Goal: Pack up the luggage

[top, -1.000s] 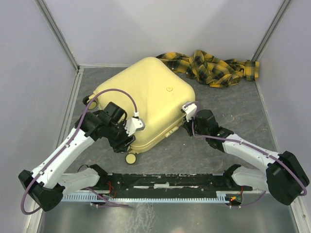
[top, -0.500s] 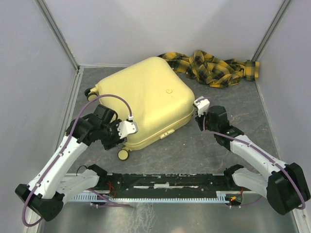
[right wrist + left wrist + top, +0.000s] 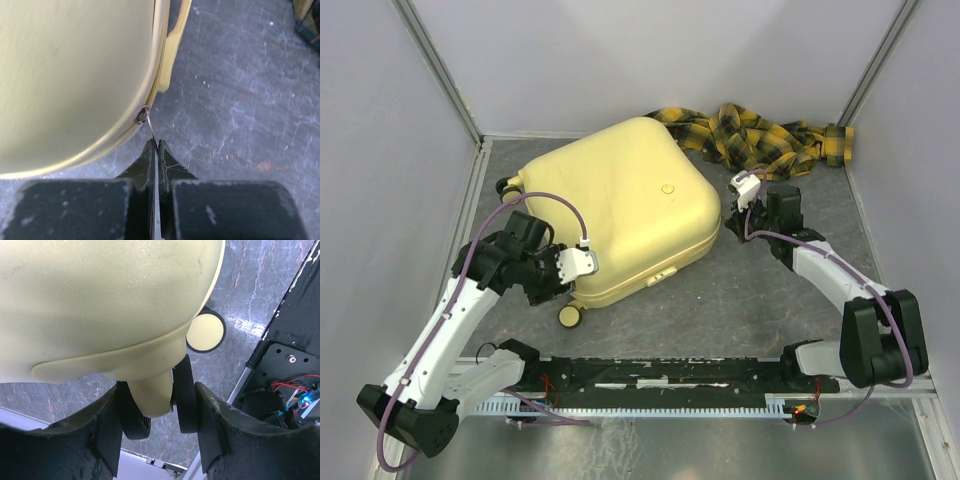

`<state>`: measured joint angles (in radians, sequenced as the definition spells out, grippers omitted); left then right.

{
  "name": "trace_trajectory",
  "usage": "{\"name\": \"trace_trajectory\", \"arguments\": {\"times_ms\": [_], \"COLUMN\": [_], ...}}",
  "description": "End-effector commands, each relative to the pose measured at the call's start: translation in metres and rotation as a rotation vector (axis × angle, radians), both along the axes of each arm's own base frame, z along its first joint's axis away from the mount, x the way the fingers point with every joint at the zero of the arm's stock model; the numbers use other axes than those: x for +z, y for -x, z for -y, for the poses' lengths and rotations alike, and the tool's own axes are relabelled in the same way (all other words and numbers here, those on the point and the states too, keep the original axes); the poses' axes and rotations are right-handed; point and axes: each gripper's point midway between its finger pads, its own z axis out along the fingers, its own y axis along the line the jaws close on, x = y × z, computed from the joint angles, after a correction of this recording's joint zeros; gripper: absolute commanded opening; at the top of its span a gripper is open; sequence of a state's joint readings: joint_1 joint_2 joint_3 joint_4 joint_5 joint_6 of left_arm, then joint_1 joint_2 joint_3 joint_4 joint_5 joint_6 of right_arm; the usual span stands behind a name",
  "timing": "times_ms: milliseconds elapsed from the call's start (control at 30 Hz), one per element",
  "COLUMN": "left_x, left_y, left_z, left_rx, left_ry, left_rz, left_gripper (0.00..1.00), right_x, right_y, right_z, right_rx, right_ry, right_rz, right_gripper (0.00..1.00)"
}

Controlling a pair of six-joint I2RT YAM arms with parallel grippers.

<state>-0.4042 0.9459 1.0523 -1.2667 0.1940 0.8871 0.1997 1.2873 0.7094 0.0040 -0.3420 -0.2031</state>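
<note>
The luggage [image 3: 620, 210] is a pale-yellow hard-shell suitcase lying flat and closed in the middle of the table. My left gripper [image 3: 556, 283] is at its near-left corner. In the left wrist view the left gripper [image 3: 157, 407] grips a twin black wheel [image 3: 185, 395] under the shell [image 3: 100, 300]. My right gripper [image 3: 732, 215] is at the suitcase's right edge. Seen from the right wrist, the right gripper [image 3: 158, 146] is shut on the thin metal zipper pull [image 3: 149, 125] at the seam of the luggage [image 3: 75, 75].
A yellow-and-black plaid cloth [image 3: 760, 135] lies crumpled at the back right, just behind the suitcase. Another pale wheel [image 3: 568, 315] sticks out at the near corner. Walls close the table on the left, back and right. The black base rail [image 3: 660, 375] runs along the near edge.
The right gripper has travelled right and toward the back along the suitcase edge with the zipper pull. The left gripper shifted left, and the suitcase turned slightly with it.
</note>
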Motion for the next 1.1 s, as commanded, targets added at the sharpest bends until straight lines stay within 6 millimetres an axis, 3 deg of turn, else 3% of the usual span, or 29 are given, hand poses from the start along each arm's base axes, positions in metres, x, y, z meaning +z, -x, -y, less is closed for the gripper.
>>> {"name": "trace_trajectory", "arguments": {"times_ms": [0, 300, 467, 533, 700, 767, 933, 1067], "left_x": [-0.016, -0.011, 0.003, 0.013, 0.036, 0.05, 0.091, 0.134], "left_y": [0.011, -0.002, -0.011, -0.017, -0.025, -0.03, -0.03, -0.02], "left_z": [-0.032, -0.023, -0.011, -0.006, -0.002, 0.0, 0.019, 0.047], "left_rx": [-0.084, -0.035, 0.015, 0.049, 0.14, 0.19, 0.245, 0.2], "left_ry": [-0.183, -0.138, -0.046, -0.001, 0.06, 0.1, 0.297, 0.514], "left_rz": [-0.065, -0.042, 0.026, 0.075, 0.133, 0.148, 0.188, 0.227], "left_gripper": [0.03, 0.03, 0.03, 0.1, 0.54, 0.64, 0.78, 0.8], "right_x": [0.067, 0.071, 0.07, 0.066, 0.05, 0.043, 0.03, 0.027], "right_y": [-0.056, -0.095, -0.098, -0.09, -0.057, -0.043, -0.021, -0.016], "right_z": [-0.007, -0.046, -0.069, -0.08, -0.106, -0.113, -0.123, -0.124], "right_rx": [0.045, 0.225, 0.335, 0.385, 0.485, 0.517, 0.546, 0.54], "right_ry": [-0.043, -0.134, -0.179, -0.188, -0.204, -0.203, -0.214, -0.213], "right_rz": [0.222, 0.204, 0.18, 0.161, 0.102, 0.083, 0.035, 0.026], "right_gripper": [0.02, 0.02, 0.02, 0.02, 0.02, 0.02, 0.02, 0.02]}}
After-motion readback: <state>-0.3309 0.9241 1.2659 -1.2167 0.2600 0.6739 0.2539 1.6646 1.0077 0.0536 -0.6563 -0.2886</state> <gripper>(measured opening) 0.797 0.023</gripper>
